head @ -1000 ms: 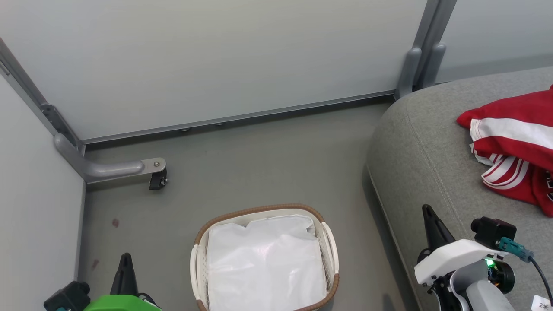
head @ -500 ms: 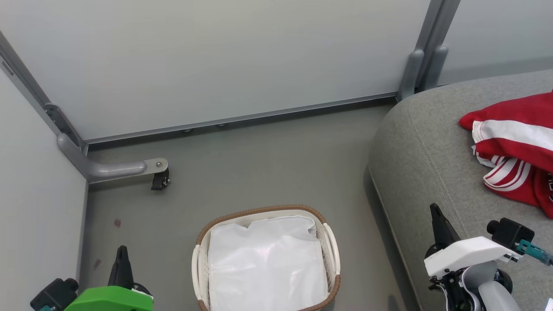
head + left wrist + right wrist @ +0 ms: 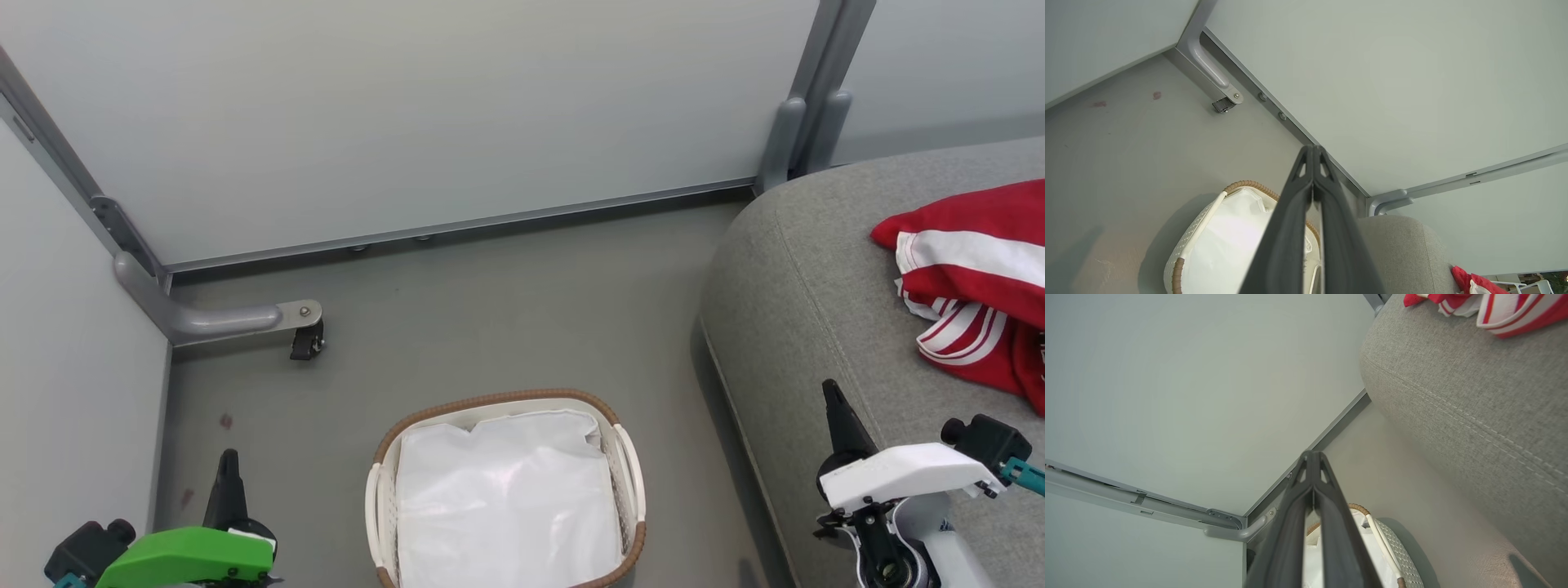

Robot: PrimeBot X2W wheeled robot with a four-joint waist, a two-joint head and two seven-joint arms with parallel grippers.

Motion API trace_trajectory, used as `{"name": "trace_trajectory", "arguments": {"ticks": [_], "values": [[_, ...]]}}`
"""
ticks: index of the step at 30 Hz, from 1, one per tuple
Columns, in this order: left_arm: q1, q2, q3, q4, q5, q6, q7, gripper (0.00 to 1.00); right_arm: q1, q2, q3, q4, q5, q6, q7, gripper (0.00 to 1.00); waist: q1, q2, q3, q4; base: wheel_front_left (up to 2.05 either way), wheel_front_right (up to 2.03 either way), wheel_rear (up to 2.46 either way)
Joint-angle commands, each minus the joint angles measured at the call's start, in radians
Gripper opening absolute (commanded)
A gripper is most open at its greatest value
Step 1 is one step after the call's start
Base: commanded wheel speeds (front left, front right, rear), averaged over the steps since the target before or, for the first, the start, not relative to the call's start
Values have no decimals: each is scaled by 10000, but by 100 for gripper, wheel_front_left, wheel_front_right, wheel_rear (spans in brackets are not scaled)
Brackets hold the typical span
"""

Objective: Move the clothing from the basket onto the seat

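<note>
We see the grey floor (image 3: 506, 310) carrying the basket (image 3: 498, 398), which stands between our left fingers (image 3: 226, 498) and right fingers (image 3: 841, 425). The seat (image 3: 808, 310) lies beneath the right fingers and bears the red clothing (image 3: 963, 290) beyond their tips, rightward.

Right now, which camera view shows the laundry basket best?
The head view: the laundry basket is nearly whole, woven rim and white liner clear. The left wrist view shows one end behind the left gripper; the right wrist view, a rim corner.
</note>
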Motion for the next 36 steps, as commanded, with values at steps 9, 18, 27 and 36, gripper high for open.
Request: {"name": "trace_trajectory", "arguments": {"ticks": [9, 18, 27, 36], "values": [[-360, 70, 124, -306, -1112, -53, 302, 0, 95, -70, -171, -356, 1270, -6, 323, 0, 0, -1, -30, 46, 0, 0, 0], [-435, 76, 172, -445, -1950, -66, 552, 0, 144, -76, -282, -527, 2215, -7, 574, 0, 0, -1, -59, 89, 0, 0, 0], [-511, 82, 223, -560, -2753, -81, 793, 0, 205, -83, -382, -690, 3108, -7, 810, 0, 0, -1, -87, 133, 0, 0, 0], [-558, 87, 273, -679, -3477, -95, 998, 0, 278, -88, -472, -834, 3916, -7, 1021, 0, 0, -1, -115, 175, 0, 0, 0]]}}
